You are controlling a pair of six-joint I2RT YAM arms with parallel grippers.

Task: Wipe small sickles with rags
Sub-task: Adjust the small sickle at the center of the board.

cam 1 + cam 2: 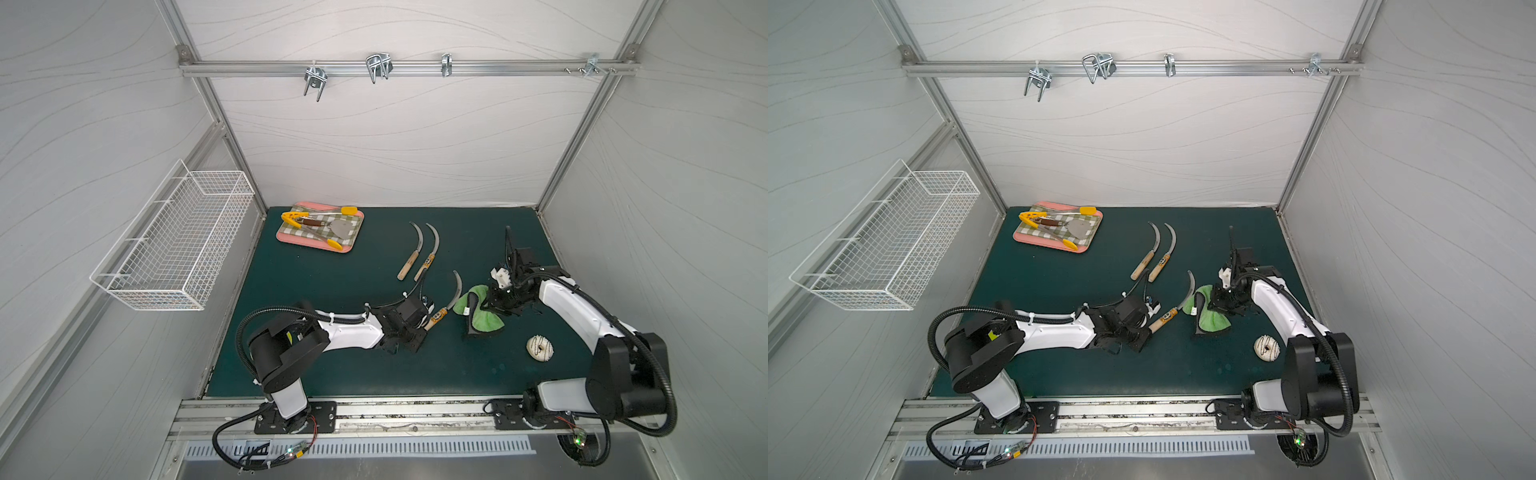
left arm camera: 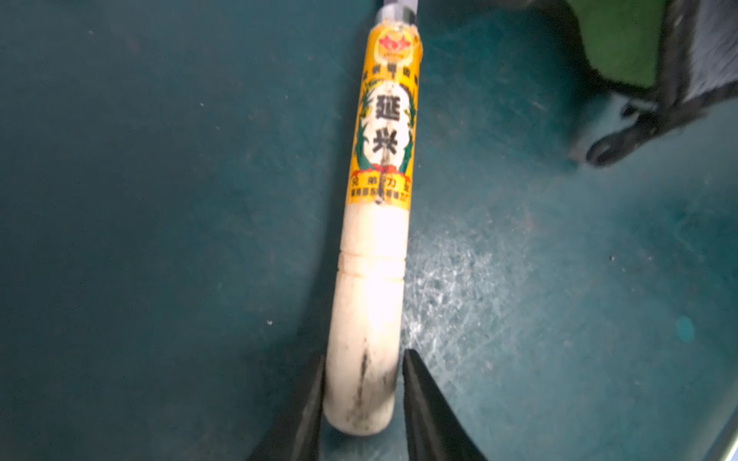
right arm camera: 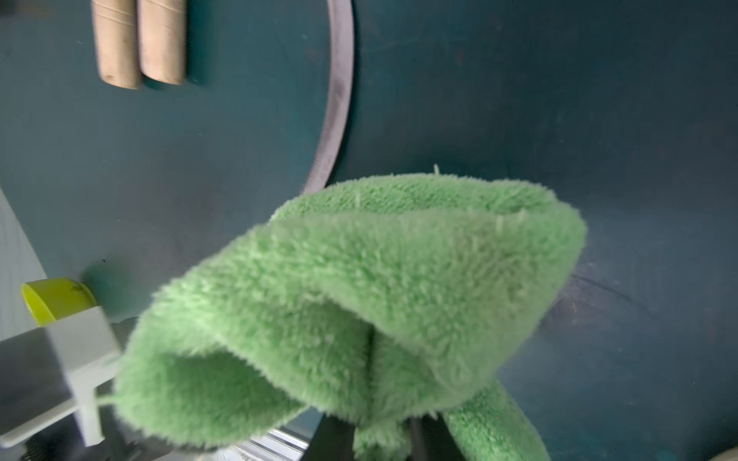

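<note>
Right gripper [image 3: 381, 437] pinching green rag [image 3: 359, 299], dark green mat [image 1: 332, 365], pale walls [image 1: 395, 145]

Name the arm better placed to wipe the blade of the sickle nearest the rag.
Right. The right gripper pinches the green rag, bunched right by the blade of that sickle; the left gripper clamps its handle end, so it is busy steadying.
</note>
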